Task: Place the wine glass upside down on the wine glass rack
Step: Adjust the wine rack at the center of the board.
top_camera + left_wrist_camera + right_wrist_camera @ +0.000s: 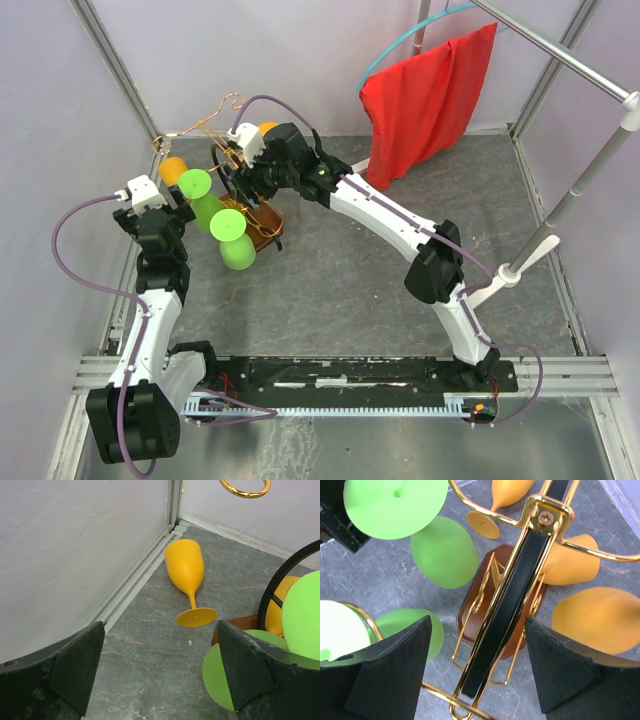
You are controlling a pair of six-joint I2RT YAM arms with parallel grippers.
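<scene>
The orange wine glass [186, 570] lay on its side on the grey floor [145, 680], in the upper middle of the left wrist view. Its bowl pointed toward the corner where the walls met and its round foot faced the camera. In the overhead view it sat at the upper left, close to the left wall and just left of the rack [268, 228], not on it.

The left gripper [160, 630] hung well above the floor with its two dark fingers spread wide and nothing between them. The glass lay ahead of it, apart from both fingers.

The right gripper [479, 625] hovered above the rack, its fingers held wide apart on either side of the black handle [512, 610]. Neither finger touched the handle.

Two green glasses [238, 255] hung bowl-down from the gold wire arms on the left side of the rack in the overhead view. Two orange bowls [600, 620] showed on the right of the right wrist view beside the wire arms. A red cloth [425, 95] hung in the upper right of the overhead view.
</scene>
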